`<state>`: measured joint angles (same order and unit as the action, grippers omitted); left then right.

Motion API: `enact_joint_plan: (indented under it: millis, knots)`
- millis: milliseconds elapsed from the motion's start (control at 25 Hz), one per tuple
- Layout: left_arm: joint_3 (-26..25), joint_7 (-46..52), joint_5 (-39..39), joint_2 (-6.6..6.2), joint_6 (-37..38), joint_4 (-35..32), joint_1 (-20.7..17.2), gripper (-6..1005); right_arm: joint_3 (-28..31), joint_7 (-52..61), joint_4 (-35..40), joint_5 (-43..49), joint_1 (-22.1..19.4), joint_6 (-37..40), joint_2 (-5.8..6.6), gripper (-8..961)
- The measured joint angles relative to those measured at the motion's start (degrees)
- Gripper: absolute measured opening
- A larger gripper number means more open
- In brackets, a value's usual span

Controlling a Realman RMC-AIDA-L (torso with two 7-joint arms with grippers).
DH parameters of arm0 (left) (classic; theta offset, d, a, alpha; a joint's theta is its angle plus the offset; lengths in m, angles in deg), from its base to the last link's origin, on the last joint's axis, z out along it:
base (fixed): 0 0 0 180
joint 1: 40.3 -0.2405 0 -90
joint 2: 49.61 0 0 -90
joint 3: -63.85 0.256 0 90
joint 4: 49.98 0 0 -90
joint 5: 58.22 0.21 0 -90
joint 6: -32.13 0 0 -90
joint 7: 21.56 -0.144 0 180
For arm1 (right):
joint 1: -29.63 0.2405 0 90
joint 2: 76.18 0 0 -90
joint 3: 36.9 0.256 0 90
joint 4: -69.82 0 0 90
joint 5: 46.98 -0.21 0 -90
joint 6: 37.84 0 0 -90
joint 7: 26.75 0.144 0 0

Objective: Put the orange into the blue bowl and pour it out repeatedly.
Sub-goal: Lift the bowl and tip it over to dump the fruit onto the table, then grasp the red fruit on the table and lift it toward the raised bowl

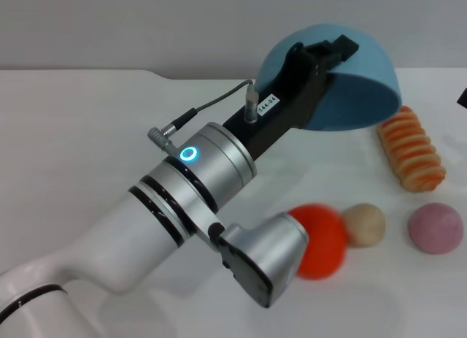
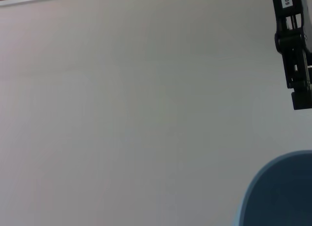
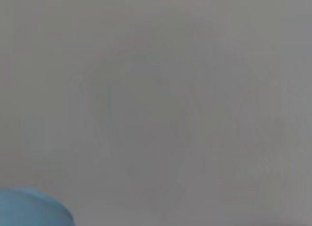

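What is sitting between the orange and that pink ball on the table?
A small beige ball sits between the orange and the pink ball, touching or nearly touching the orange. The head view shows this.

You are looking at a lab-style robot test setup: a bare white table [image 1: 87, 119] against a plain pale wall, no household furnishings, only toy props laid out, such as a ridged bread loaf [image 1: 411, 150], a beige ball [image 1: 364, 224] and a pink ball [image 1: 435, 228]

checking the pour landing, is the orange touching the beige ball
Cannot tell. In the head view the orange and beige ball sit edge to edge, with no clear gap or contact.
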<state>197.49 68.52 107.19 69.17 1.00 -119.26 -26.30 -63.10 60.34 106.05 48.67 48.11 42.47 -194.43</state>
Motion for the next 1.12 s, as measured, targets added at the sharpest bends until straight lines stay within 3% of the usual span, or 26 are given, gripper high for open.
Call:
enact_joint_plan:
  millis: [80, 240, 400, 560, 600, 880, 1120]
  knots:
    - [-0.2, 0.3, -2.6, 0.23, 0.4, 0.2, 0.1, -1, 0.0, 0.0, -0.1, -0.1, 0.0, 0.0, 0.01, 602]
    - [-1.8, 0.7, -18.4, 0.23, 7.4, -2.8, 1.6, -1, -0.7, 0.6, 0.0, 0.2, 0.3, 0.6, 0.24, 602]
    - [-8.7, 1.0, -36.4, 0.07, 19.7, -6.6, 3.9, -2, -2.1, 1.2, 0.3, 1.1, 0.7, 1.8, 0.53, 603]
    - [-20.7, 6.8, -52.4, -0.25, 36.0, -6.3, 8.3, -2, -4.5, 2.6, 0.4, 3.3, 1.6, 4.0, 1.10, 603]
    - [-26.8, 13.3, -55.4, -0.41, 43.9, -3.9, 11.0, -2, -5.3, 3.8, 0.5, 4.7, 2.1, 4.3, 1.18, 603]
    - [-36.8, 32.5, -49.0, -0.62, 54.6, 4.1, 18.9, -1, -12.4, 17.4, 3.5, 18.3, 7.6, 4.6, 1.78, 602]
    - [-39.2, 41.2, -40.4, -0.54, 59.5, 9.4, 23.7, -1, -18.5, 19.9, 2.9, 25.0, 13.0, 3.6, 0.28, 602]
